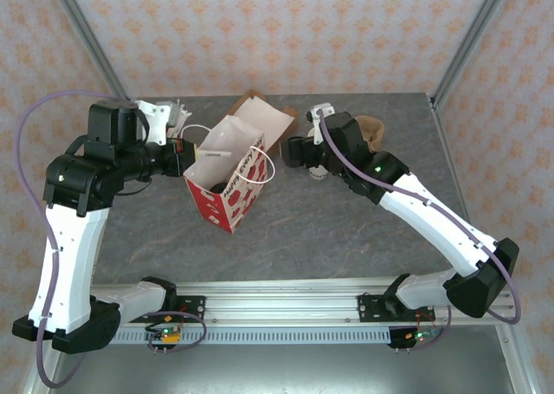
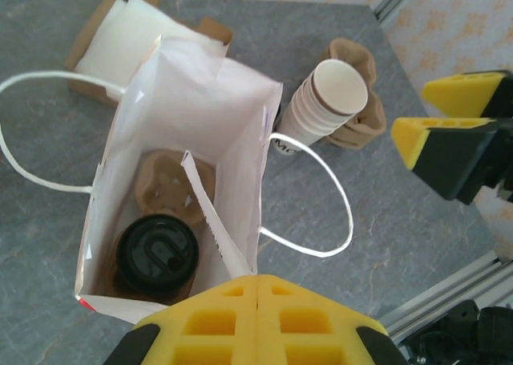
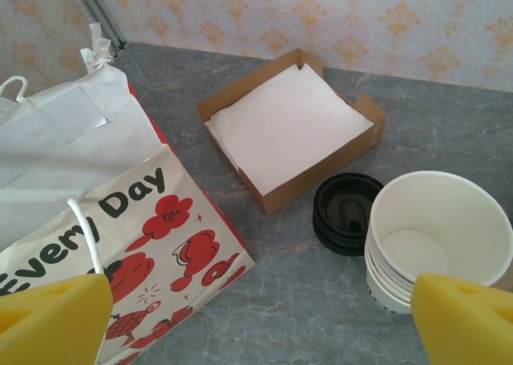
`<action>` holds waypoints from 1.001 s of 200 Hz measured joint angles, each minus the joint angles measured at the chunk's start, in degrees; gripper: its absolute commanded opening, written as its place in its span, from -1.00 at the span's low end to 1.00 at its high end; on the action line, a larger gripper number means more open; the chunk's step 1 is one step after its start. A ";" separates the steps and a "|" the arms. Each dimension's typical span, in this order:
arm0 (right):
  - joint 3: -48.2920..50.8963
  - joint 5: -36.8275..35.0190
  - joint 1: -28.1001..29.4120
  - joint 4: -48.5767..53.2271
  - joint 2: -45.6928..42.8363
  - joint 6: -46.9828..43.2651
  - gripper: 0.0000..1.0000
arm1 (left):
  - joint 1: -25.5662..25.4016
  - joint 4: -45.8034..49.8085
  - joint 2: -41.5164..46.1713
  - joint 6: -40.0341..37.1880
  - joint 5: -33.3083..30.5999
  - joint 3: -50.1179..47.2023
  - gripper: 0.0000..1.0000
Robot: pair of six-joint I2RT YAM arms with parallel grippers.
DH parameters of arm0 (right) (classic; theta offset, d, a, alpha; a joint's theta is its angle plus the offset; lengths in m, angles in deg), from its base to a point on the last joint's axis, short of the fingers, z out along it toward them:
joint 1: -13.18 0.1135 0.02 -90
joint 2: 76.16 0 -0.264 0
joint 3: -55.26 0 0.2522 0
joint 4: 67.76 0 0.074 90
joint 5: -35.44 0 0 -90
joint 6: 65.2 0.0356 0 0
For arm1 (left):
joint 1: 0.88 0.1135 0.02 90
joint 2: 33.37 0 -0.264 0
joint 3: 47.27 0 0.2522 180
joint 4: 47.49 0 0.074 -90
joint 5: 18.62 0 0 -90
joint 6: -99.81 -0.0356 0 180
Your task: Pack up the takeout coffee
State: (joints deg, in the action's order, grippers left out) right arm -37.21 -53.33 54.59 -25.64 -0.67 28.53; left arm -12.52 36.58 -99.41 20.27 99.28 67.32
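Takeout coffee (image 2: 157, 254) inside paper bag (image 2: 192, 100), lower left, just above left gripper (image 2: 258, 305), fingers pressed together. Right gripper (image 3: 256, 317) spread wide beside bag.

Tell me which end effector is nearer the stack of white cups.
Right. The open right end effector is beside the stack of white cups; the left end effector is shut on a white straw over the paper bag, farther off.
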 measured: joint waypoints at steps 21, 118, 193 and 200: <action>0.22 0.00 0.00 0.17 -0.02 0.28 0.93 | 0.00 0.02 -0.48 -0.26 -0.55 -1.33 -1.00; 2.93 -0.07 0.00 0.31 -0.02 0.96 0.93 | 0.00 -5.46 -11.19 -0.85 4.61 -7.91 -0.99; 3.52 -2.38 -0.39 0.55 -0.02 0.72 0.94 | 0.00 -7.91 -17.68 -1.01 1.09 -8.85 -0.07; 3.52 -2.43 -0.72 0.74 -0.04 0.72 0.94 | -0.02 -7.82 -17.70 -1.03 0.70 -8.35 -0.03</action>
State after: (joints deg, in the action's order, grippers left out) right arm -33.70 -55.75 53.87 -24.90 -0.72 29.25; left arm -12.54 28.75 -117.11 19.24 99.98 58.97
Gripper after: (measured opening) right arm 0.970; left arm 0.449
